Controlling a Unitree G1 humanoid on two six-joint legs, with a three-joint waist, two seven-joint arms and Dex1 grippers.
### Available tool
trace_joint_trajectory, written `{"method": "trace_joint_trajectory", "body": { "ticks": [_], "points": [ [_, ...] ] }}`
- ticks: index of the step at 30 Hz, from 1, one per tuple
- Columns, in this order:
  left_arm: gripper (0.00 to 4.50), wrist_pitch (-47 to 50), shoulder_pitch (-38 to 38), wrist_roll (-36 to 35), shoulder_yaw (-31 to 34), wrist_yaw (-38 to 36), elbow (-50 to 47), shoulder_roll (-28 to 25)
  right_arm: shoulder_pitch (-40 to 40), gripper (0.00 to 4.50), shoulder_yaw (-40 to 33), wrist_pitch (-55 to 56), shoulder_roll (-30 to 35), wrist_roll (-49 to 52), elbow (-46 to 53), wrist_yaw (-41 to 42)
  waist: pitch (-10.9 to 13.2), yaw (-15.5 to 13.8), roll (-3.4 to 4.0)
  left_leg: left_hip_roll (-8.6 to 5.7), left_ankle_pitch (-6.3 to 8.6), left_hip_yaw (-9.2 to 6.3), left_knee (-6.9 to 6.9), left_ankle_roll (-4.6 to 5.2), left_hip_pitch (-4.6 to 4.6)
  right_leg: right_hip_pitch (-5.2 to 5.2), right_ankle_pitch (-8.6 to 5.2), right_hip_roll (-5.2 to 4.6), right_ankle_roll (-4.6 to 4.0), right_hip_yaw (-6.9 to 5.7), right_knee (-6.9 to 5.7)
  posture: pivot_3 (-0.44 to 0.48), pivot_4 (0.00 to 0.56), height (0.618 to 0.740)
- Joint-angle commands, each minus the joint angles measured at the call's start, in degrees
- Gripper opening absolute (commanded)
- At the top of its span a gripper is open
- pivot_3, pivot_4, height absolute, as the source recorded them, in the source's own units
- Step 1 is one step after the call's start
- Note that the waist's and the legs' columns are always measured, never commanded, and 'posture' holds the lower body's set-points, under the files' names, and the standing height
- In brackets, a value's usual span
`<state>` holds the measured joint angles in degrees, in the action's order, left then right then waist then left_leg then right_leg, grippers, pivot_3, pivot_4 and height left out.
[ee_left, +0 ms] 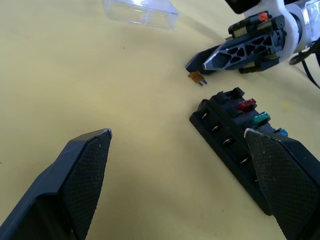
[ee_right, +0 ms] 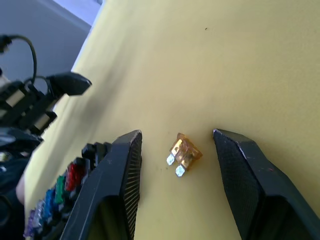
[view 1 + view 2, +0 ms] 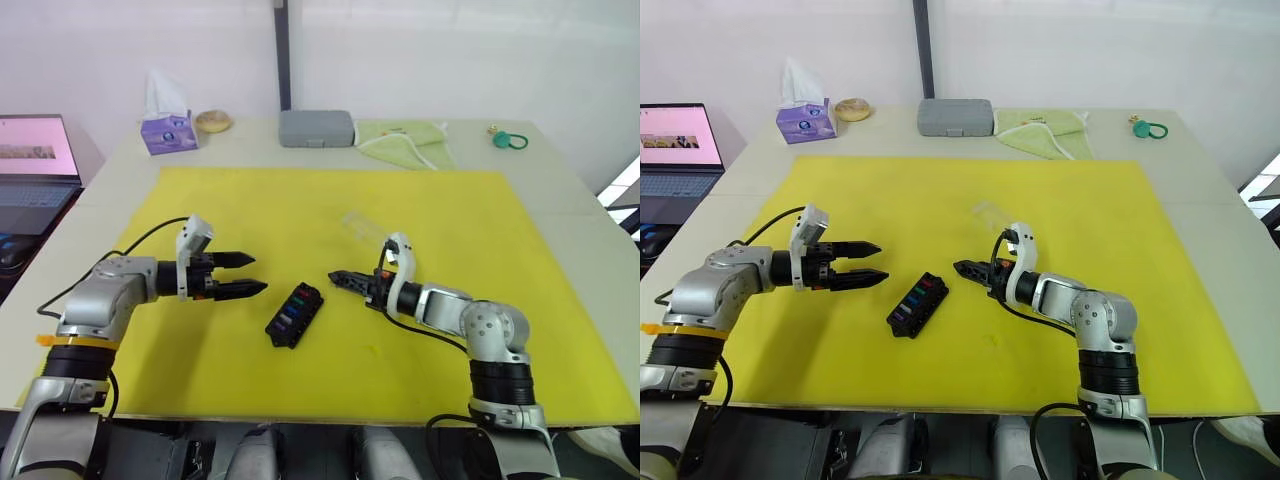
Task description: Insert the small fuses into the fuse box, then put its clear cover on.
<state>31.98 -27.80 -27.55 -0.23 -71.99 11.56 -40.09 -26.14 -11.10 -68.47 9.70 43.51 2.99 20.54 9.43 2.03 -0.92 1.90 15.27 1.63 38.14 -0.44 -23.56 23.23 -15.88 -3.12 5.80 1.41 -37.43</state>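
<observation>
Right fingers: spread, one each side of one orange fuse lying on the mat.
Left fingers: spread, empty.
Fuse box: one, between both arms.
Clear cover: one, behind.

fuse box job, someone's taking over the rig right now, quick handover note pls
Left tool: open, empty, hovering over the yellow mat on the left side of the fuse box.
Right tool: open, low over the mat, its fingers on either side of the orange fuse, not gripping it.
Fuse box: lying on the mat between the arms, with red, green, blue and purple fuses already seated; one slot looks empty.
Clear cover: lying on the mat beyond the right tool, not fitted.
Left to do: close on the orange fuse, seat it, then fit the cover.
</observation>
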Motion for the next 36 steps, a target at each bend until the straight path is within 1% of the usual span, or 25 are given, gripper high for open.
{"method": "trace_joint_trajectory", "body": {
  "ticks": [1,2,3,6,8,9,19,23,29,33,36],
  "points": [
    [4.5,-0.4,-0.4,-0.3,1.5,0.2,-2.0,-1.0,0.4,2.41,-0.3,-0.8,-0.2,-0.4,-1.3,-1.5,0.0,0.1,0.0,0.0,0.0,0.0,0.0,0.0,0.0,0.0,0.0,0.0,0.0,0.0,0.0,0.0,0.15,0.737],
    [4.5,-0.4,-0.4,-0.2,1.5,0.2,-2.0,-1.0,0.6,2.41,-0.3,-0.9,-0.2,-0.3,-1.2,-1.5,0.0,0.1,0.0,0.0,0.0,-0.01,-0.01,0.0,0.0,0.0,0.0,0.0,0.0,0.0,0.0,0.0,0.15,0.737],
    [4.5,-0.5,-0.4,-0.2,1.5,0.3,-1.9,-1.0,0.8,2.17,-0.2,-1.0,-0.1,-0.3,-1.1,-1.4,0.0,0.2,0.0,0.0,0.0,-0.01,-0.01,0.0,0.0,0.0,0.0,0.0,0.0,0.0,0.0,0.0,0.15,0.737],
    [4.5,-0.6,-0.6,-0.1,1.4,0.3,-1.7,-0.8,1.5,1.09,0.8,-1.0,0.4,-0.3,0.0,-0.8,0.0,0.2,0.0,0.0,0.0,-0.01,-0.02,0.0,0.0,0.0,0.0,-0.01,0.0,0.0,0.01,0.0,0.15,0.737],
    [4.5,-0.7,-0.7,0.0,1.3,0.3,-1.4,-0.7,1.9,0.14,1.9,-0.9,0.8,-0.6,0.7,-0.5,0.0,0.2,0.0,0.0,0.0,0.0,-0.03,0.0,0.0,0.0,0.0,-0.02,0.0,0.0,0.01,0.0,0.15,0.737],
    [4.5,-0.8,-0.8,0.1,1.2,0.3,-1.3,-0.6,1.9,0.06,2.2,-0.7,0.8,-0.7,0.8,-0.6,0.0,0.2,-0.01,-0.01,0.0,-0.01,-0.03,0.0,0.0,-0.01,0.0,-0.03,0.0,0.0,0.02,0.0,0.15,0.737],
    [4.5,-0.9,-1.0,0.4,1.4,0.0,-1.1,-0.7,2.3,0.06,0.8,0.4,1.4,0.4,3.0,-0.9,0.0,0.1,-0.03,-0.02,0.0,0.0,-0.03,0.0,0.0,-0.03,0.0,-0.08,0.0,-0.01,0.04,0.0,0.15,0.737],
    [4.5,-2.3,-1.8,1.5,1.6,0.2,0.4,-1.2,2.2,0.06,1.1,2.6,2.9,0.1,5.8,0.2,0.0,0.0,-0.03,-0.02,0.0,0.0,-0.03,0.0,-0.01,-0.03,0.0,-0.12,0.0,-0.01,0.06,0.0,0.15,0.737],
    [4.5,-2.1,-4.0,1.8,0.5,-1.1,2.1,-0.6,2.7,0.06,6.3,2.7,8.1,-0.8,9.3,4.1,0.0,-1.0,-0.02,-0.06,0.0,0.04,-0.04,0.0,-0.05,-0.01,0.0,-0.14,0.01,-0.01,0.16,0.0,0.15,0.737],
    [4.5,-1.2,-3.0,2.0,-1.2,-3.0,0.6,-0.9,1.0,0.06,9.0,3.4,9.1,-2.0,8.2,5.2,0.0,-1.1,-0.02,-0.08,0.0,0.05,-0.05,0.0,-0.07,-0.01,0.0,-0.13,0.01,-0.01,0.18,0.0,0.15,0.737],
    [4.5,0.1,-1.6,1.5,-2.0,-4.3,-1.5,-1.5,1.2,0.06,11.5,3.1,9.3,-2.5,8.6,6.1,0.0,-0.9,-0.03,-0.07,0.01,0.06,-0.05,0.0,-0.07,0.01,-0.01,-0.12,0.01,-0.01,0.18,0.0,0.15,0.737]
  ]
}}
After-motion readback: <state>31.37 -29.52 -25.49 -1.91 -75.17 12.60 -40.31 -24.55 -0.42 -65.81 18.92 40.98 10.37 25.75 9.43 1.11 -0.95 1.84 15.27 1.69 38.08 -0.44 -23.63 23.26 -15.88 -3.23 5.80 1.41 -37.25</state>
